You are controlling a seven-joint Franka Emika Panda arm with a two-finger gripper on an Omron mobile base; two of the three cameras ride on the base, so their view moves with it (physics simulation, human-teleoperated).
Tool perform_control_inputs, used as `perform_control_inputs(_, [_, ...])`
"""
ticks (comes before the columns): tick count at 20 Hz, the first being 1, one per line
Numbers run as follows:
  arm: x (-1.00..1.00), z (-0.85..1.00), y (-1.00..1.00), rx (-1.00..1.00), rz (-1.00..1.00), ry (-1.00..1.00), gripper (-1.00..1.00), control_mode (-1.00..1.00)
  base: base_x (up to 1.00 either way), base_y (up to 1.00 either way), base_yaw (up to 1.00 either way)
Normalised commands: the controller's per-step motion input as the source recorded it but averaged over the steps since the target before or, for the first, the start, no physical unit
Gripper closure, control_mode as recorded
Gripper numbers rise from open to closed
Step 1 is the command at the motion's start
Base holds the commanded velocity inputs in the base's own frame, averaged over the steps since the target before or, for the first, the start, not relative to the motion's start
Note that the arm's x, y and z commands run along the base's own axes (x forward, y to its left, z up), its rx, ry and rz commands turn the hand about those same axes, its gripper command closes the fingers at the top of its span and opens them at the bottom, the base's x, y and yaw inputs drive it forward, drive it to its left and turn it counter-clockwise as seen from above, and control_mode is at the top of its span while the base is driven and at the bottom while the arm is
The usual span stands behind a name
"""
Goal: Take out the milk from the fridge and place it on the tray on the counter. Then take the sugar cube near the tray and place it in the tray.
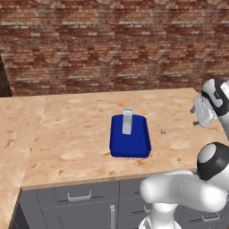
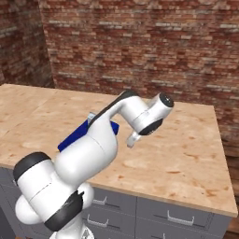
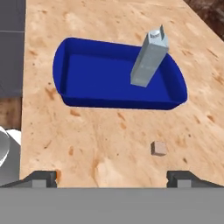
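Observation:
The milk (image 1: 128, 121) stands upright inside the dark blue tray (image 1: 117, 147) on the counter (image 1: 67, 134). The tiny pale sugar cube (image 1: 163, 131) lies on the wood just right of the tray. My gripper (image 1: 196, 117) hangs open and empty above the counter, further right than the cube. In the hand view the milk (image 3: 149, 59) stands at the tray's (image 3: 61, 81) right end. The sugar cube (image 3: 159, 148) lies below the tray, between my spread fingertips (image 3: 41, 178) and nearer the right one. The fridge is out of view.
A brick wall (image 1: 112, 44) backs the counter. Grey drawers (image 1: 79, 197) with metal handles run under its front edge. The counter turns a corner on the left (image 1: 13, 147). In the right base view my arm covers most of the tray (image 2: 74, 135).

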Motion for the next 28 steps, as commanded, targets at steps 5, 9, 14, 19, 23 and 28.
perform_control_inputs(5, [0.27, -0.37, 0.01, 0.14, 0.0, -0.02, -1.0, -1.0, 0.0, 0.0, 0.0])
perform_control_inputs(9, [0.25, -0.34, 0.01, 0.12, 0.0, 0.0, -1.0, -1.0, 0.0, 0.0, 0.0])
perform_control_inputs(14, [0.25, -0.3, 0.05, 0.01, 0.0, 0.1, -1.0, -1.0, 0.0, 0.0, 0.0])
perform_control_inputs(19, [0.31, -0.34, 0.15, 0.0, 0.0, 0.1, -1.0, -1.0, 0.0, 0.0, 0.0])
perform_control_inputs(23, [0.33, -0.31, 0.09, 0.0, 0.0, 0.03, -1.0, -1.0, 0.0, 0.0, 0.0])
perform_control_inputs(28, [0.23, -0.29, 0.0, 0.0, 0.0, 0.0, -1.0, -1.0, 0.0, 0.0, 0.0])
